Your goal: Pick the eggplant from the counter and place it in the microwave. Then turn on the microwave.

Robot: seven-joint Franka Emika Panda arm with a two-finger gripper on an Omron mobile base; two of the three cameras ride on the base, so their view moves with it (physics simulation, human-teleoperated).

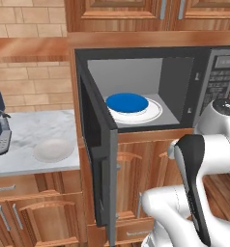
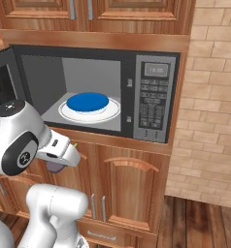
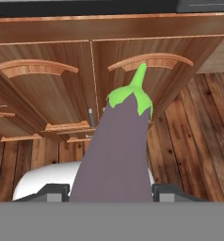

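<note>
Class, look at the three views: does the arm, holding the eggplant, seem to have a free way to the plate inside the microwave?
Probably yes. The microwave door stands swung wide open, and nothing blocks the cavity. The end effector, shut on the eggplant, sits below, before the cabinets, so it must rise first. A blue dish covers much of the plate.

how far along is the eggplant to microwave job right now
Done: the eggplant is off the counter, clamped in the gripper. In hand: carrying it, still below the microwave, whose door stands open. Left: set it inside by the blue plate, close up, press start.
</note>
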